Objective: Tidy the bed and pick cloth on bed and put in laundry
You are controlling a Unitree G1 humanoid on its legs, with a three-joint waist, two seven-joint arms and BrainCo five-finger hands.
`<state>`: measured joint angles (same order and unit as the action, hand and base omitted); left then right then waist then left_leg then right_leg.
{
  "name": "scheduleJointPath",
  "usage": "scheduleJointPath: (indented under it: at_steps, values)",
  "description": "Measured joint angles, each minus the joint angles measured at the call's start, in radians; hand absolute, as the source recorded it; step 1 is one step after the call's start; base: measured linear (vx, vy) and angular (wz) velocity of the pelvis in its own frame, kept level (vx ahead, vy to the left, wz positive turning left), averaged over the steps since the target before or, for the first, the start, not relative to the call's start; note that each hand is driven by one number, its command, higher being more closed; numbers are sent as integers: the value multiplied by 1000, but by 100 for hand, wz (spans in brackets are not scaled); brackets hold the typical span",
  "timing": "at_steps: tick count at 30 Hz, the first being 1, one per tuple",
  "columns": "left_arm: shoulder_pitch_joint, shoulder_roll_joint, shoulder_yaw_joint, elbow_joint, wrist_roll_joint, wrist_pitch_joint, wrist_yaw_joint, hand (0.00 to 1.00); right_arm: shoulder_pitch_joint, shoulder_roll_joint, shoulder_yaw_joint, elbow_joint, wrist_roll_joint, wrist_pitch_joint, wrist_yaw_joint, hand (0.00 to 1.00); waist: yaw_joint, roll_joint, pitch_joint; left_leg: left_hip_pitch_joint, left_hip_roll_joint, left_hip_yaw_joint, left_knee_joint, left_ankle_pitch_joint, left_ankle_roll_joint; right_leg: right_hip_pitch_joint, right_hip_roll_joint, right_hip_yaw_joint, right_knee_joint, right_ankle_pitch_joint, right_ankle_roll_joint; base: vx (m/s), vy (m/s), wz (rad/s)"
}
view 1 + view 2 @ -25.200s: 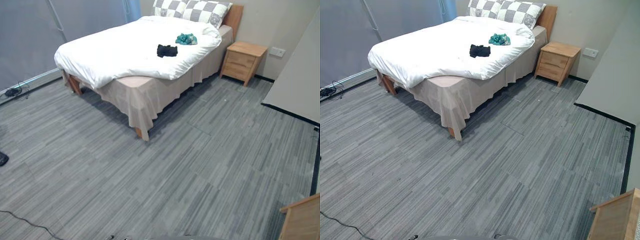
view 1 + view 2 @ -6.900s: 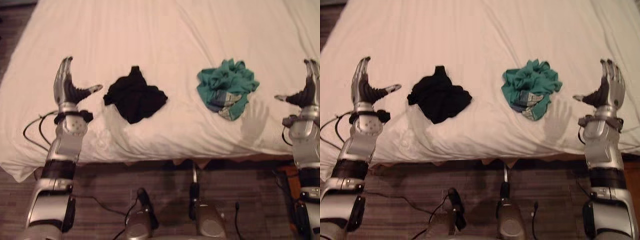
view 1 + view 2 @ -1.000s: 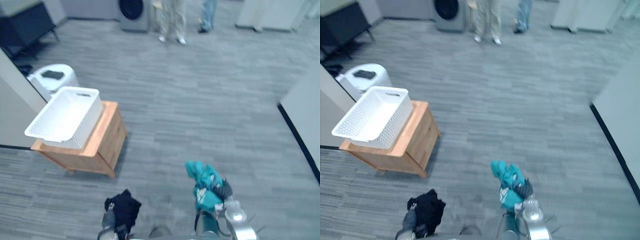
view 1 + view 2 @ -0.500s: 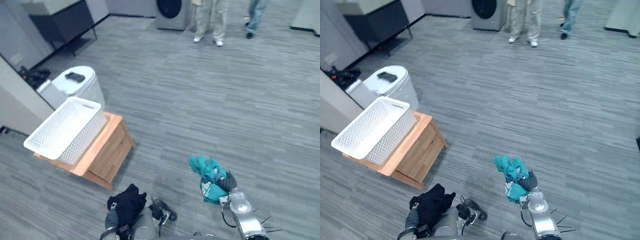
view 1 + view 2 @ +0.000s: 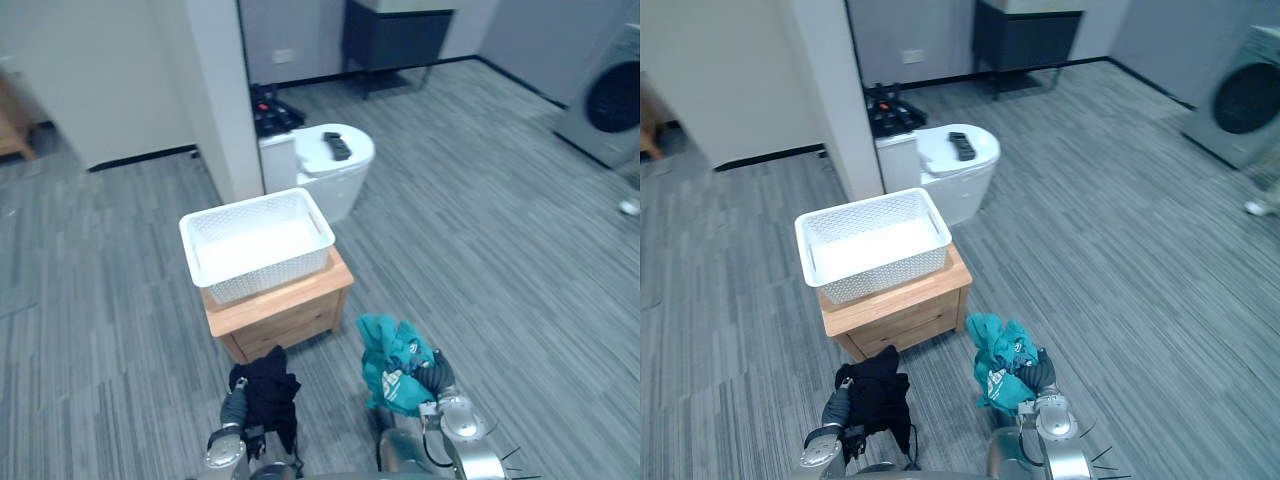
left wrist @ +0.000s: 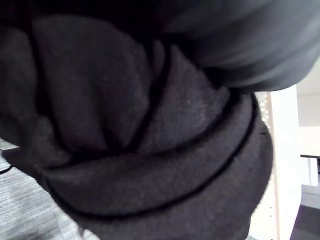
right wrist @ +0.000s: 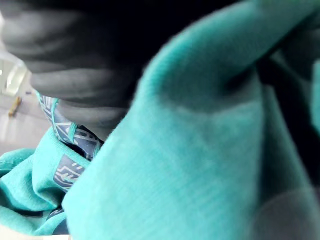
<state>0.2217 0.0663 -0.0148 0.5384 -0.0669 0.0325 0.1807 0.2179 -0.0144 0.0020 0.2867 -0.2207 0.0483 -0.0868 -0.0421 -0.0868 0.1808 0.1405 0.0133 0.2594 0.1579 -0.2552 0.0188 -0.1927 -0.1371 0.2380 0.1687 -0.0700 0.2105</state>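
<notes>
A black cloth [image 5: 268, 390] hangs bunched from my left hand [image 5: 233, 411], low in the eye views; it also shows close up in the left wrist view [image 6: 140, 140]. A teal cloth [image 5: 392, 362] with a patterned patch is bunched in my right hand [image 5: 438, 378], whose dark fingers curl round it; the cloth [image 7: 190, 165] also shows in the right wrist view. Straight ahead, a white perforated laundry basket [image 5: 205, 262] sits empty on a low wooden cabinet [image 5: 290, 318]. Both hands are below and short of the basket, apart from it.
A white toilet with a small black thing on its lid stands behind the basket, beside a white wall corner [image 5: 215, 90]. A dark cabinet [image 5: 395, 35] stands at the back. A washing machine [image 5: 610, 100] is far right. Grey floor stretches to the right.
The camera has swung round: the basket on its cabinet now sits ahead and nearer, and the standing persons have almost left the view. Both hands still hold their cloths.
</notes>
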Motion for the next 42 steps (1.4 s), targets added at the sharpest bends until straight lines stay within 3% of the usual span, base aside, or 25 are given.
scheduleJointPath:
  at_steps: [1, 2, 3, 4, 5, 6, 8, 9, 11, 12, 13, 16, 18, 20, 21, 23, 24, 25, 27, 28, 30, 31, 34, 38, 42]
  values:
    - [6, 12, -14, 2, 4, 0, -5, 100, 19, 3, 4, -8, 6, 0, 1, 100, -3, -27, -8, -7, -6, -30, 40, -25, -17, 6, -2, 16, 12, 42, -22, 403, -478, 192]
    - [-2, -8, -24, 36, 12, 3, -4, 100, 45, -23, 4, -18, 16, 3, 1, 100, -5, 28, 2, -50, 68, -101, 161, -80, -50, 33, 32, -58, 65, 49, -53, 375, -449, 158]
    - [1, -28, -23, 34, 15, 1, -5, 100, 54, -40, -4, -40, 17, 3, 0, 100, -4, 73, 2, -96, 114, -84, 240, -89, -51, 59, 45, -118, 41, 42, -72, 303, -357, 182]
    - [-2, -44, -21, 34, 20, 0, -5, 100, 54, -49, -12, -60, 18, 3, -2, 100, -22, 98, 11, -146, 163, -45, 345, -81, -48, 96, 49, -176, 8, 41, -85, 227, -307, 162]
    - [2, -67, -8, 34, 20, 0, -4, 100, 52, -53, -18, -90, 19, 3, -3, 100, -31, 119, 28, -206, 253, 73, 501, -34, -68, 159, 61, -237, -35, 50, -121, 243, -335, 134]
    - [16, -76, 0, 34, 20, 0, -4, 100, 50, -51, -14, -101, 22, 2, -3, 100, -17, 117, 27, -221, 314, 181, 562, -30, -70, 200, 66, -252, -64, 49, -134, 189, -247, 83]
    - [19, -77, 2, 23, 21, -2, -6, 100, 30, -45, -17, -130, 22, -3, -6, 100, -7, 111, 25, -217, 335, 295, 505, -31, -68, 237, 56, -277, -98, 45, -146, 184, -134, 31]
    - [17, -80, 6, 20, 26, -3, -8, 100, 5, -46, -19, -147, 21, -3, -7, 100, -7, 110, 26, -230, 306, 319, 392, -26, -67, 243, 44, -284, -109, 44, -148, 190, -46, 29]
    - [12, -82, 8, 18, 42, -8, -9, 100, -22, -45, -19, -151, 17, -3, -7, 100, -4, 99, 31, -250, 212, 255, 152, 43, -69, 241, 12, -295, -118, 40, -140, 147, 39, 11]
    - [16, -84, 10, 17, 41, -10, -8, 100, -27, -43, -18, -152, 17, -3, -8, 100, 3, 96, 29, -248, 172, 207, 87, 149, -54, 247, -1, -300, -122, 48, -118, 181, 92, 23]
    - [19, -82, 17, 8, 41, -10, -6, 100, -26, -34, -17, -159, 17, -2, -12, 100, -3, 89, 27, -251, 156, 207, 85, 169, -41, 265, -11, -323, -139, 51, -109, 200, 101, 36]
    - [27, -72, 15, -22, 40, -12, -7, 100, -11, -9, -8, -173, 17, 1, -19, 100, 4, 57, 31, -266, 162, 220, 164, 167, -8, 296, -31, -354, -149, 63, -88, 179, 152, 40]
    - [37, -51, 6, -29, 40, -15, -13, 100, -19, 7, 7, -176, 17, -1, -17, 100, 1, 29, 11, -207, 117, 231, 98, 165, -7, 315, -58, -344, -136, 65, -91, 113, 144, 0]
    - [40, -45, 5, -31, 40, -15, -26, 100, -44, 2, 9, -172, 15, -3, -17, 100, 1, 40, 10, -164, 111, 233, 68, 115, -21, 288, -57, -324, -54, 71, -93, 75, 159, -39]
    - [44, -36, 4, -29, 40, -15, -26, 100, -81, -1, 13, -154, 13, -3, -17, 100, -2, 57, 13, -118, 115, 241, 17, 78, -25, 187, -47, -312, 147, 77, -82, 45, 179, -58]
    - [43, -9, -28, -24, 40, -14, -27, 100, -85, -3, 14, -152, 11, -2, -19, 100, -20, 70, 21, -83, 123, 238, -5, 83, -29, 80, -60, -334, 355, 80, -60, 35, 132, -9]
    - [41, 2, -34, -19, 40, -14, -26, 100, -84, -4, 14, -150, 4, -2, -19, 100, -32, 64, 18, -75, 127, 232, -5, 83, -30, 64, -59, -353, 367, 45, -72, 18, 59, 26]
    - [37, 8, -35, -16, 40, -14, -26, 100, -85, -6, 14, -152, 2, -2, -20, 100, -38, 54, 12, -76, 125, 220, -10, 82, -33, 61, -45, -357, 313, 13, -86, 33, 11, 37]
    - [12, 23, -56, 2, 40, -17, -28, 100, -100, -21, 15, -156, -10, -2, -24, 100, -53, 38, 2, -79, 106, 157, -40, 94, -50, 85, 33, -243, 46, 14, -88, 105, -33, 70]
    - [-24, 36, -84, 23, 44, -15, -28, 100, -127, -55, 16, -157, -23, -3, -26, 100, -59, 11, -10, -98, 66, 111, -53, 129, -47, 101, 44, -166, -115, 68, -85, 164, -61, 91]
    - [-48, 48, -111, 47, 42, -15, -30, 100, -187, -114, 20, -152, -24, -3, -27, 100, -59, -26, -7, -108, 12, 94, -29, 148, -50, 107, 3, -141, -119, 170, -87, 145, -128, 89]
    - [-53, 28, -116, 47, 41, -15, -29, 100, -238, -163, 28, -155, -24, 2, -27, 100, -55, 9, -13, -124, 20, 85, -16, 148, -57, 98, 8, -153, -120, 175, -83, 98, -118, 52]
    - [-53, 17, -138, 42, 40, -21, -30, 100, -392, -225, 31, -156, -24, -3, -36, 100, -52, 49, -14, -166, 22, 44, -9, 143, -50, 99, 11, -180, -167, 173, -94, 45, -42, 19]
    - [-57, 15, -172, 43, 40, -23, -46, 100, -534, -287, 58, -155, -24, -4, -45, 100, -40, 53, 4, -175, 29, 41, -15, 150, -50, 100, 11, -198, -173, 189, -89, 27, -34, 18]
    - [-86, -7, -188, 48, 38, -49, -49, 100, -714, -331, 136, -85, -26, -36, -45, 100, -25, 117, 50, -205, 23, 25, -25, 146, -43, 74, 10, -185, -174, 264, -75, -50, 79, 6]
